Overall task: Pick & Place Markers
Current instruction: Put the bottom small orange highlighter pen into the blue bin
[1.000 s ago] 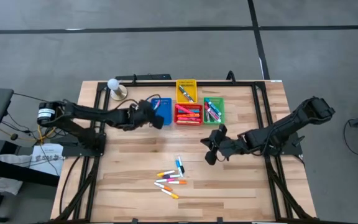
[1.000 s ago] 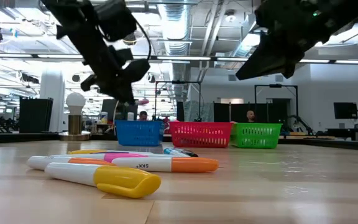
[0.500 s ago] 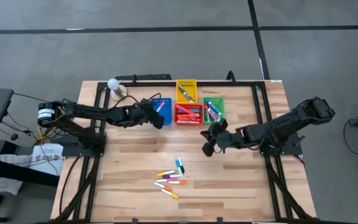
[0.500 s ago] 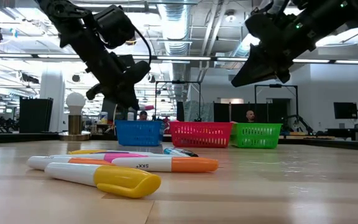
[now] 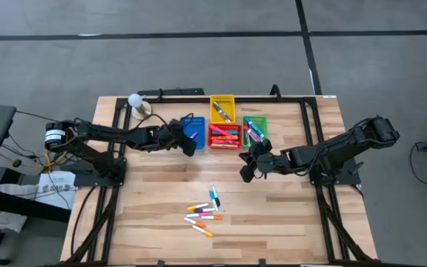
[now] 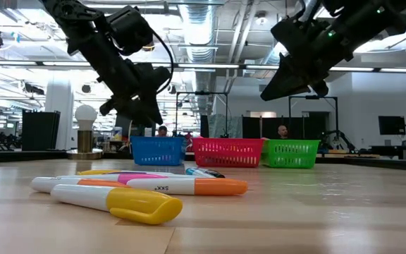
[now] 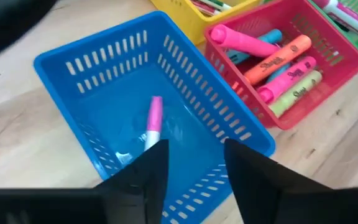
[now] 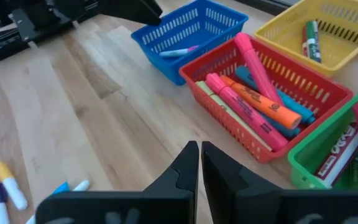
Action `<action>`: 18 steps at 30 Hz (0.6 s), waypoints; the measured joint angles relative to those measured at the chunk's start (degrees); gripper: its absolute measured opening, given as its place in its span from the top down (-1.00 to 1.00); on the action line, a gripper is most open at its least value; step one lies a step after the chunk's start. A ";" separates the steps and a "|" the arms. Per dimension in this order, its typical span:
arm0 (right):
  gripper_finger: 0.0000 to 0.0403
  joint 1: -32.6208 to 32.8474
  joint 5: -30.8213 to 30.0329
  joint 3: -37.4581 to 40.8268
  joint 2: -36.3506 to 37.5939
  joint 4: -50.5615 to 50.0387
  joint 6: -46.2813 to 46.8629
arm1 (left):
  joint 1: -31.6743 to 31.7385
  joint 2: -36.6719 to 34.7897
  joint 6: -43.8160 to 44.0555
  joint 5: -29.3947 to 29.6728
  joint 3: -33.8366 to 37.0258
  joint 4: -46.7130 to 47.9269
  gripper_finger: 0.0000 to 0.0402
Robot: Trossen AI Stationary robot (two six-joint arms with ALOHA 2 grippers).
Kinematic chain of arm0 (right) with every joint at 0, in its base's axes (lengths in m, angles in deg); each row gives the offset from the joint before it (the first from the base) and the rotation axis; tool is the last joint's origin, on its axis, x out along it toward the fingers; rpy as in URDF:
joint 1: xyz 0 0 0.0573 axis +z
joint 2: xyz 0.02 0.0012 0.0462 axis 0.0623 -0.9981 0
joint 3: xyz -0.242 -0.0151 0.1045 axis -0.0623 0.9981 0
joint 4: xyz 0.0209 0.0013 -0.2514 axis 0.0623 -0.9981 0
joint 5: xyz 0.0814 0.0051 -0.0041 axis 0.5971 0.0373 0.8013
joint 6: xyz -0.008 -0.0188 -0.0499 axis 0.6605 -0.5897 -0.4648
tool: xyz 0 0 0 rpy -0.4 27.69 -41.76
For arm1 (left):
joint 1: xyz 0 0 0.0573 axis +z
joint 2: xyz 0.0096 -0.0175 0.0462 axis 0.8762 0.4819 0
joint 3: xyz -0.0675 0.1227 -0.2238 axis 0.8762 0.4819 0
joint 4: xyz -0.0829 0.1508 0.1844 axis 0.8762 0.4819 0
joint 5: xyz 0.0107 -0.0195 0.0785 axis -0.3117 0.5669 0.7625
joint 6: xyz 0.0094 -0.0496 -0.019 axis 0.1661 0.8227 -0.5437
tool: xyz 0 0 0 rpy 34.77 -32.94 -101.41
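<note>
We are at a drop-off: our left gripper hangs over the blue bin near the table's far edge, its fingers parted and empty, and a pink-capped marker lies on the bin's floor just beyond them. As we judge it, the release is done and the next move is to lift clear of the bin's walls and swing towards the near edge for another pick.

Our right gripper hovers above bare wood just nearside of the red bin, fingers clenched on nothing that we can see. It faces the bins — we cannot tell whether it is arriving or leaving.

The loose markers lie in a small cluster towards the table's near edge, about midway along it, well apart from both grippers; the low view shows an orange-capped one and a yellow-capped one closest to the camera. Picking from that cluster calls for wide-open fingers and a descent onto a single barrel, since the pens touch or overlap.

The bins sit together at the far edge:
- blue bin: the one pink-capped marker.
- red bin: several markers — pink, orange, blue, pale yellow-green.
- yellow bin: at least two, green and red.
- green bin: a few, one pink-capped with a white barrel.

A white bulb-shaped object stands near the far left corner.
</note>
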 joint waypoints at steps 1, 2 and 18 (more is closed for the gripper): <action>0.95 0.21 0.27 0.00 0.00 0.00 0.00 | -0.23 0.00 0.01 0.00 0.00 -0.08 0.21; 0.95 0.47 0.62 0.00 0.00 0.00 -0.02 | -0.58 0.00 0.01 0.00 0.00 -0.18 0.19; 0.95 7.10 1.04 0.00 0.00 -0.04 1.19 | -26.58 -0.04 -5.87 -0.79 0.00 -4.53 0.19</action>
